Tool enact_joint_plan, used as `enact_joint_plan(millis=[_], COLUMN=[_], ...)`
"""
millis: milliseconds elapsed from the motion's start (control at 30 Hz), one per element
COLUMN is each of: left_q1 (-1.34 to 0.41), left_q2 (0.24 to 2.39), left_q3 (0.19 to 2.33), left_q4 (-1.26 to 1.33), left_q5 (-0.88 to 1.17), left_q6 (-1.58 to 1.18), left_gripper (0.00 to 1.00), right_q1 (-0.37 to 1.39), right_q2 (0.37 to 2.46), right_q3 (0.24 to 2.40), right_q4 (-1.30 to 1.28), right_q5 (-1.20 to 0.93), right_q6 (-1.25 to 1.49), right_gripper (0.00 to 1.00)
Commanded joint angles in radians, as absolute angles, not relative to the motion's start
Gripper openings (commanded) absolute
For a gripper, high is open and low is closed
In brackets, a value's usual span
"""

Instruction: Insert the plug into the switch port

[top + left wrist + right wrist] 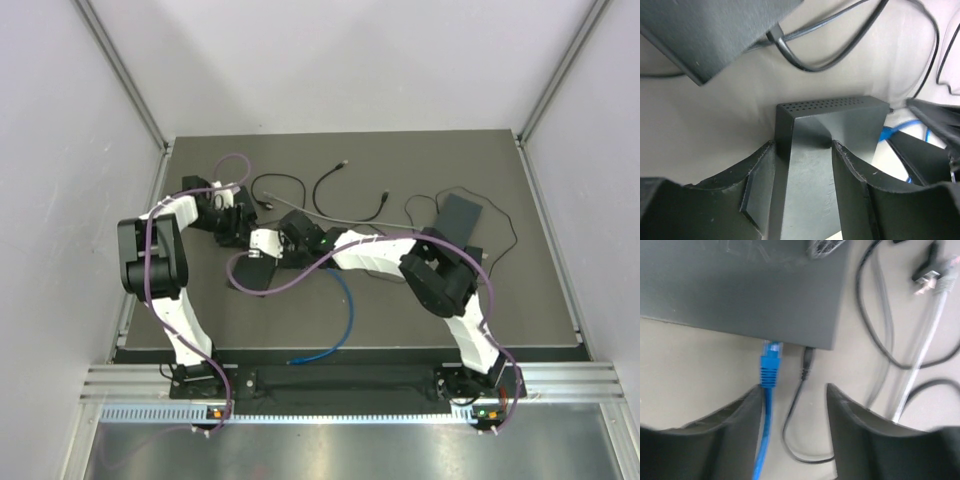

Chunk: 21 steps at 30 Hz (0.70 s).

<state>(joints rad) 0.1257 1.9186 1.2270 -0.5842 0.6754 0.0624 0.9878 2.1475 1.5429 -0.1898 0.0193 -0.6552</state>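
Blue moulded plastic plug (771,365) is seated in a port on the edge of the flat dark grey metal switch (740,290) — clear tip inside the port, ribbed boot sticking out toward the camera. Its round blue cable (762,440) runs down from the boot, just beside the inner edge of one finger of the right gripper (795,390), the finger on the picture's left. Right gripper jaws stand apart with nothing clamped between them, and it hovers near the switch edge, not touching it. A small black plug (807,357) on a thin black cord sits in the same switch edge, just beside the blue plug. A pale grey cable (920,365) and loose black cords lie on the table (690,370) to the right, apart from the switch. Left gripper (804,150) straddles the switch. The vented end with its row of small holes shows beyond the fingers (855,190), and both fingers lie close against the switch sides — whether they press on it cannot be told. In the top view both arms meet left of centre over the table. The blue cable loops back toward the near edge, and a second dark flat box (460,215) lies well apart on the right.
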Motion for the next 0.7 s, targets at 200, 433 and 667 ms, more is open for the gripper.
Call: enact_joint_plan(millis=[200,433,667], left_q1=[0.120,0.057,-0.164], left_q2=[1.891,1.950,2.084], left_q3=[1.452,1.606,1.765], left_q4=[-0.738,-0.611,-0.387], left_q5=[0.710,0.640,0.427], left_q6=[0.071,0.029,-0.034], left_gripper=[0.55,0.56,0.57], right_q1=[0.888,0.687,0.471], right_q2=[1.845,1.764,1.677], right_q3=[1.479,1.502,1.439], right_q4=[-0.081,-0.190,-0.175], right_q5=[-0.083,-0.214,-0.253], right_q6=[-0.568,-0.379,-0.120], right_gripper=[0.78,0.92,0.93])
